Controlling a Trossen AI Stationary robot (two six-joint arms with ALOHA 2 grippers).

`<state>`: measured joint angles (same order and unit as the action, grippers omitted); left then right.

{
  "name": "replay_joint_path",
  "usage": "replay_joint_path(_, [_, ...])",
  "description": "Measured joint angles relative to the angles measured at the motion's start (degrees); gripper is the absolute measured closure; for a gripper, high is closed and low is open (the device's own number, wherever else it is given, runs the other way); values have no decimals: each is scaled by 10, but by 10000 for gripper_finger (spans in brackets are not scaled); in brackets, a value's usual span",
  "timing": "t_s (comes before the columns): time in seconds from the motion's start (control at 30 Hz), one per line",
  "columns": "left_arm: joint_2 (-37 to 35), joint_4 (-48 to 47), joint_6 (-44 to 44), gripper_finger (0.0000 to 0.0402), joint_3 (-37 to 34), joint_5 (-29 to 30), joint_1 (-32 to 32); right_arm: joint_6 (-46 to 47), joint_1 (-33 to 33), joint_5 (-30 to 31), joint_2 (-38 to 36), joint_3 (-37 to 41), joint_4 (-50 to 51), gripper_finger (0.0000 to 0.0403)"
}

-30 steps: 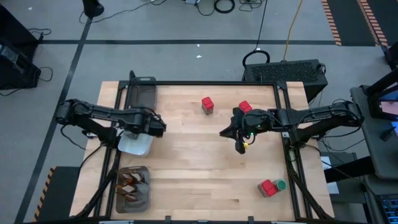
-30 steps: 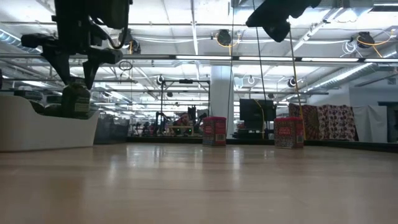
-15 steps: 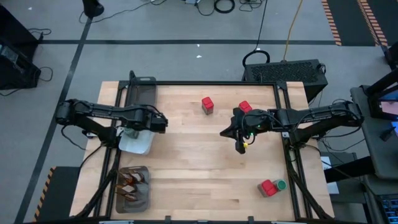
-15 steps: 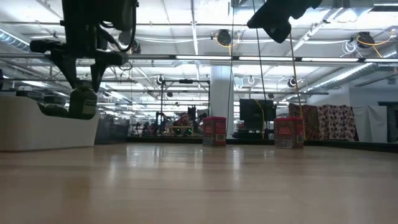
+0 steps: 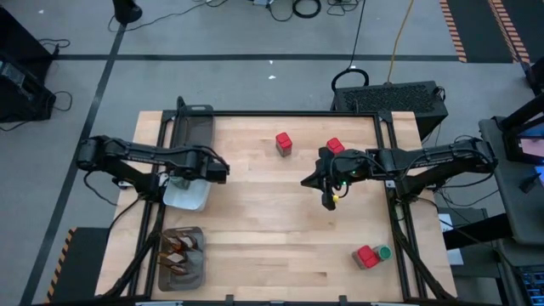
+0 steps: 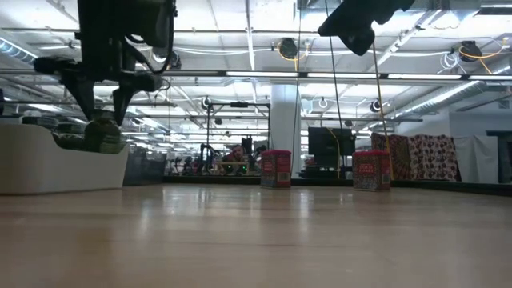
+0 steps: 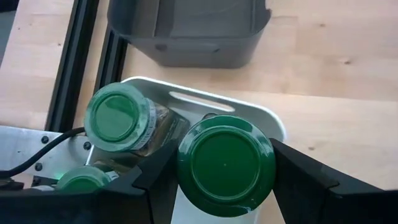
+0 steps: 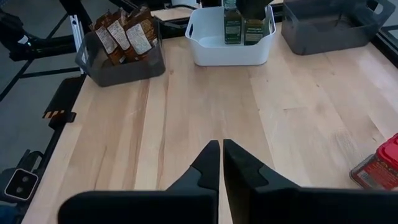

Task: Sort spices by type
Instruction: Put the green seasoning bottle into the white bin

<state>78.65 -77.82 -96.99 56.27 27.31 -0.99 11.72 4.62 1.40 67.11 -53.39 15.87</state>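
Left gripper (image 7: pixel 225 171) lowers a green-lidded round jar (image 7: pixel 225 163) into the white plastic dish (image 5: pixel 186 197).

Compared with a second ago, the left gripper has stayed over the dish and sunk, its jaws clamped on the jar; the right gripper (image 8: pixel 221 163), jaws together, hangs unmoved near the table's middle. The dish sits at the left table edge between an empty grey tray (image 5: pixel 194 127) and a grey tray of brown-orange sachets (image 5: pixel 182 251); 2 more green-lidded jars (image 7: pixel 118 118) lie inside, just beside the held one. Bare wood spreads mid-table. 3 red boxes (image 5: pixel 283 143) and 1 jar (image 5: pixel 383 252) stand on the table's right part.
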Motion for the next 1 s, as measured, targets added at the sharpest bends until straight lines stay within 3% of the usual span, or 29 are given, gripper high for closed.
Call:
replay_joint_path(0.5, [-1, 53, -2, 187, -52, -9, -9, -2, 0, 0, 0, 0, 11, 403])
replay_joint_path(0.77, [0, 54, -1, 144, -53, -8, -10, -2, 0, 0, 0, 0, 12, 403])
replay_joint_path(1.0, [0, 53, 2, 136, -53, -16, -10, -2, 0, 0, 0, 0, 12, 403])
